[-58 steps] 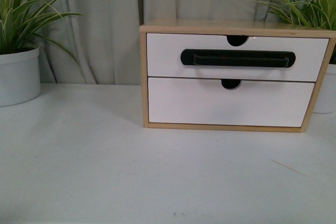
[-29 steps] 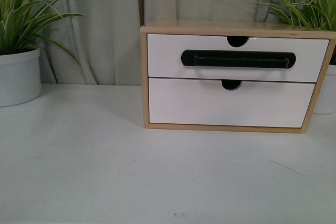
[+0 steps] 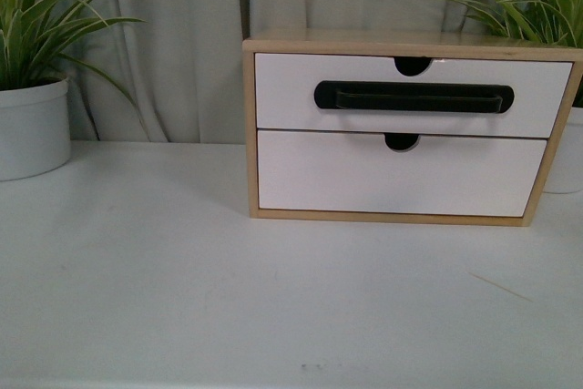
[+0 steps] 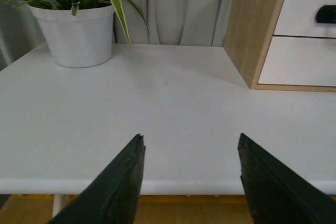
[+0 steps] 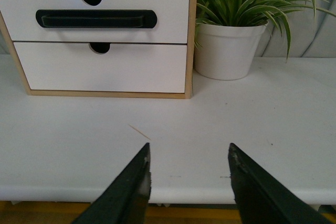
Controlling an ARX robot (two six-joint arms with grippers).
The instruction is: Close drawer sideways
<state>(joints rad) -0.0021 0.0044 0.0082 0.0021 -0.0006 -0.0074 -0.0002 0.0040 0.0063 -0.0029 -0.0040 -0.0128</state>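
The drawer is the upper one in a light wooden cabinet. It has a white front, a long black bar handle and a half-round notch in its top edge. It looks flush with the cabinet front in the front view and in the right wrist view. Only its corner shows in the left wrist view. My left gripper is open and empty over the table's near edge, far from the cabinet. My right gripper is open and empty near the table's front edge, facing the cabinet. Neither arm shows in the front view.
A plain white lower drawer front sits under the handled one. White potted plants stand at the left and right of the cabinet. Grey curtains hang behind. A thin splinter lies on the white table.
The front view has shifted slightly, so the cabinet sits a few pixels higher in the picture. The drawer itself looks unchanged.
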